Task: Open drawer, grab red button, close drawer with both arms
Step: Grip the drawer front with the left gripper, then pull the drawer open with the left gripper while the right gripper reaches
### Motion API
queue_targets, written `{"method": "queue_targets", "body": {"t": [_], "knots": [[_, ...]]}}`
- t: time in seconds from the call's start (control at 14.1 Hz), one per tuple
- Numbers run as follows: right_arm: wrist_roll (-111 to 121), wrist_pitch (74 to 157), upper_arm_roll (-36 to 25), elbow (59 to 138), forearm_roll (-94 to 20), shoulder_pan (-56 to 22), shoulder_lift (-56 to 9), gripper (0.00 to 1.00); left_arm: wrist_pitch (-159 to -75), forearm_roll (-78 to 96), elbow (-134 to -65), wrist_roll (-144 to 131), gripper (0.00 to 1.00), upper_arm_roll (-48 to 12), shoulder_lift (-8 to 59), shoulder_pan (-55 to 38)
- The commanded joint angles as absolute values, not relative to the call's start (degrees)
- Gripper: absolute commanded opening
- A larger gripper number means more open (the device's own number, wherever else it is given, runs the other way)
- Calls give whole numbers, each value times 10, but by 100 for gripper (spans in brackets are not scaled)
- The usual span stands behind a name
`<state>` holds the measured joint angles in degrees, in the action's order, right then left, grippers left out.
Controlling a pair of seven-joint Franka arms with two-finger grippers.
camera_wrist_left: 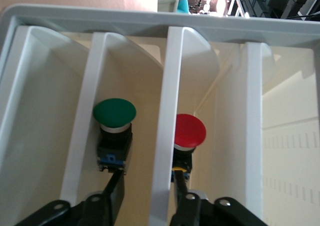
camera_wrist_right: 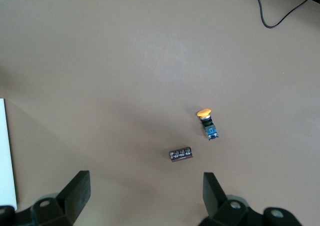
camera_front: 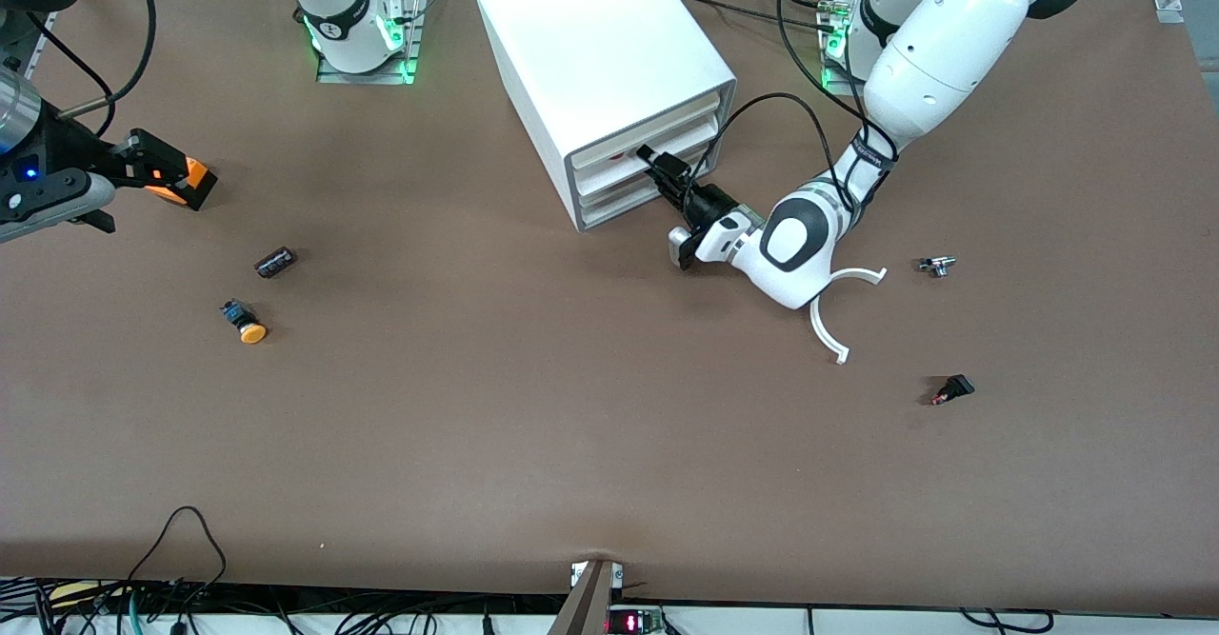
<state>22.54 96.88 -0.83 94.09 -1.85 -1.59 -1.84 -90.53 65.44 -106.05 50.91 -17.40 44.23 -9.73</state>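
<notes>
Small black part [camera_front: 952,389] lay nearest; left gripper [camera_front: 657,164] reached into the open drawer [camera_front: 609,167] of the cabinet [camera_front: 600,54].
Front: right gripper [camera_front: 143,164] hung over the table's right-arm end. Left wrist: fingers [camera_wrist_left: 117,188] partly apart astride a divider [camera_wrist_left: 167,110], gripping nothing; red button [camera_wrist_left: 189,132] in the compartment beside a green button [camera_wrist_left: 114,113]. Right wrist: jaws wide, empty, above an orange-capped button [camera_wrist_right: 206,122] and a black cylinder [camera_wrist_right: 180,154].
</notes>
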Motion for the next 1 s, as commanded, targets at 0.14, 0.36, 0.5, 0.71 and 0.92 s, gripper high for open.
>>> {"method": "queue_targets", "body": {"t": [0.14,0.36,0.5,0.71,0.92], "knots": [[224,967,-4,927,-18,-13,-24,100,-879,668,-1070,497,22,-171,429,-85],[224,967,-4,927,-18,-13,-24,100,-875,668,-1070,497,7,-171,429,-84],[223,967,-3,927,-18,-13,-24,100,-875,668,-1070,492,0,-171,429,-81],[223,967,-2,927,-18,-14,-24,100,-875,666,-1067,490,0,-165,430,-79],[224,967,-2,927,-15,-14,-24,100,-875,662,-1062,490,0,-159,431,-69]]}}
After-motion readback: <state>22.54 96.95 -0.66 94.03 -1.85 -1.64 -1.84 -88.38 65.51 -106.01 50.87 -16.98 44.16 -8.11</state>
